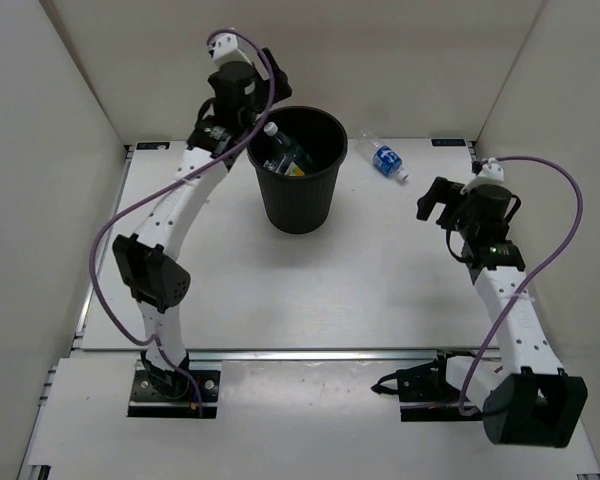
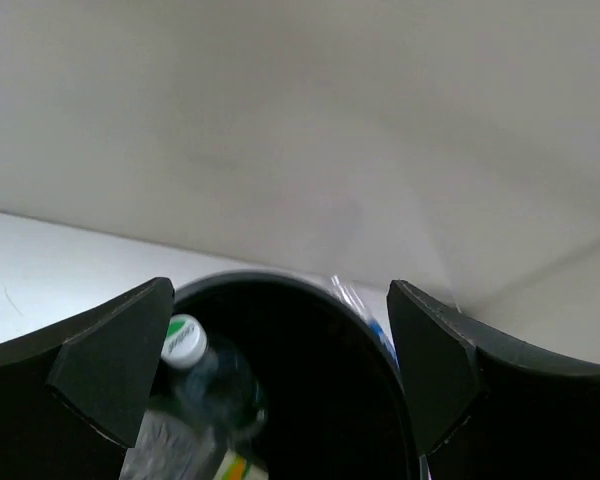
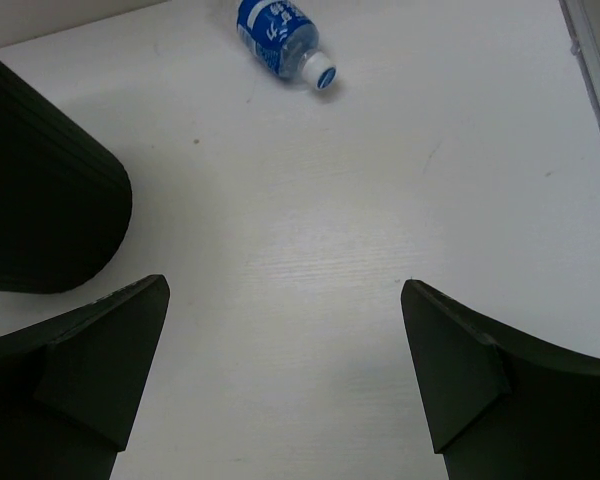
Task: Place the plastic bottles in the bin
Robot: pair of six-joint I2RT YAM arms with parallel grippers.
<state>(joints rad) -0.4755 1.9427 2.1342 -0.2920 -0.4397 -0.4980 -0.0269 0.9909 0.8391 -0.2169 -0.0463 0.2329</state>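
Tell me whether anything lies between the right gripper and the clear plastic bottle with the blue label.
Nothing visible: only bare white table separates the right gripper from the clear blue-labelled plastic bottle.

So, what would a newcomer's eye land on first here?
The tall black bin at the far middle of the table, with bottles inside it and the left gripper open over its rim. Then the one blue-labelled bottle lying on its side to the bin's right, ahead of the open right gripper.
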